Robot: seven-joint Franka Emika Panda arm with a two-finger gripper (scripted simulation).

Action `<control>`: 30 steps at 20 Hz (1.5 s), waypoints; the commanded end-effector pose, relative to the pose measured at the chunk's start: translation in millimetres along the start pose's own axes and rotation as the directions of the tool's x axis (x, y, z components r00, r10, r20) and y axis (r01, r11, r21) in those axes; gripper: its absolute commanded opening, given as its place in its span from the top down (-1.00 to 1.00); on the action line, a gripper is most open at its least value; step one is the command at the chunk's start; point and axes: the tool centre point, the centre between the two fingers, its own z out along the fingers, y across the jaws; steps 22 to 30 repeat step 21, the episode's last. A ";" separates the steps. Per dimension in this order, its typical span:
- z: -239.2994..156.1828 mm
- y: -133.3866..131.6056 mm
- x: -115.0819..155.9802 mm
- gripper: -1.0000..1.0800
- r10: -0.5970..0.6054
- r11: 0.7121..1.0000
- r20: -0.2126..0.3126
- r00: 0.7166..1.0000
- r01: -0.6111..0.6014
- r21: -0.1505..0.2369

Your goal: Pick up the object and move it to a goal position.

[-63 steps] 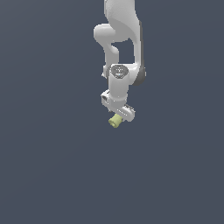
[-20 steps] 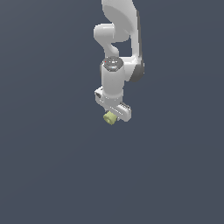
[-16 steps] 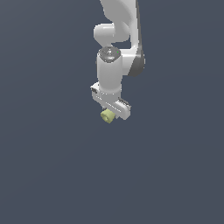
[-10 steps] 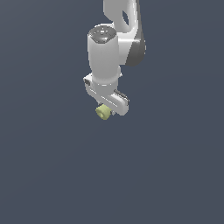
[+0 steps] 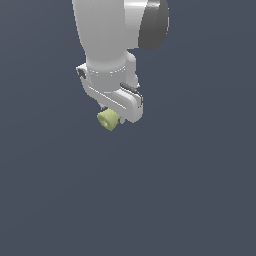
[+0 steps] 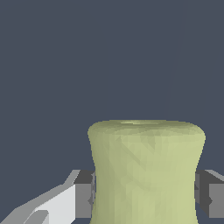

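Wrist view, object: the pale yellow-green piece [image 6: 146, 173] fills the lower middle of the picture. It is a stubby cylinder with a slightly narrowed waist and a wider, rounded rim at the far end. The surface is matte and faceted, with faint creases.

Object in the exterior view: the same piece [image 5: 107, 120] looks small, with a rounded end, and it hangs just under the white hand, high above the plain ground and touching nothing else.

Fingers: two dark grey pads [image 6: 85, 194] stand against the two opposite sides of the object, one on each side. They are closed on it as far as its width allows, and the object sits between them.

Gripper: the gripper [image 5: 111, 116] is a white, smooth, block-like hand with rounded edges and a small dark detail on its side. In the exterior view the fingers themselves are mostly hidden behind the hand body and the object.

Arm: the white arm [image 5: 107, 35] is thick and glossy, with a dark grey round cap [image 5: 155, 22] on the exterior view's right. It comes down from the top edge.

Background: the ground [image 5: 190, 190] is one flat dark blue-grey field, without texture or visible edges.
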 end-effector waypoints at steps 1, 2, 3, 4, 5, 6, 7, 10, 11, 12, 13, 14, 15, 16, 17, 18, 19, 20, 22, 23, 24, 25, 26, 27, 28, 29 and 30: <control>-18.5 -1.0 9.1 1.00 -0.001 1.000 0.001 1.000 0.001 -0.001; -25.1 -1.7 12.3 1.00 -0.001 1.000 0.001 1.000 0.001 0.000; -31.1 -2.1 15.5 1.00 -0.001 1.000 0.001 1.000 0.001 0.000; -36.7 -2.5 18.4 1.00 -0.001 1.000 0.001 1.000 0.001 0.000; -41.8 -2.9 21.1 1.00 -0.001 1.000 0.001 1.000 0.001 0.000; -46.5 -3.3 23.6 1.00 -0.001 1.000 0.001 1.000 0.001 0.000; -50.6 -3.8 25.9 1.00 -0.001 1.000 0.001 1.000 0.001 0.000; -61.1 -4.7 31.6 1.00 -0.001 1.000 0.001 1.000 0.001 0.000; -63.9 -5.0 33.2 1.00 -0.001 1.000 0.001 1.000 0.001 0.000; -66.3 -5.3 34.5 1.00 -0.001 1.000 0.001 1.000 0.001 0.000; -68.5 -5.5 35.8 1.00 -0.001 1.000 0.001 1.000 0.001 0.000; -70.3 -5.8 36.8 1.00 -0.001 1.000 0.001 1.000 0.001 0.000; -71.9 -6.0 37.7 1.00 -0.001 1.000 0.001 1.000 0.001 0.000; -73.2 -6.2 38.5 1.00 -0.001 1.000 0.001 1.000 0.001 0.000; -74.2 -6.4 39.1 1.00 -0.001 1.000 0.001 1.000 0.001 0.000; -74.9 -6.5 39.6 1.00 -0.001 1.000 0.001 1.000 0.001 0.000; -75.5 -6.6 39.9 1.00 -0.001 1.000 0.001 1.000 0.001 0.000; -75.8 -6.7 40.1 1.00 -0.001 1.000 0.001 1.000 0.001 0.000; -75.9 -6.7 40.2 1.00 -0.001 1.000 0.001 1.000 0.001 0.000; -75.9 -6.7 40.2 1.00 -0.001 1.000 0.001 1.000 0.001 0.000; -75.9 -6.7 40.2 1.00 -0.001 1.000 0.001 1.000 0.001 0.000; -75.9 -6.7 40.2 1.00 -0.001 1.000 0.001 1.000 0.001 0.000; -75.9 -6.7 40.2 1.00 -0.001 1.000 0.001 1.000 0.001 0.000; -75.9 -6.7 40.2 1.00 -0.001 1.000 0.001 1.000 0.001 0.000; -75.9 -6.7 40.2 1.00 -0.001 1.000 0.001 1.000 0.001 0.000; -75.9 -6.7 40.2 1.00 -0.001 1.000 0.001 1.000 0.001 0.000; -75.9 -6.7 40.2 1.00 -0.001 1.000 0.001 1.000 0.001 0.000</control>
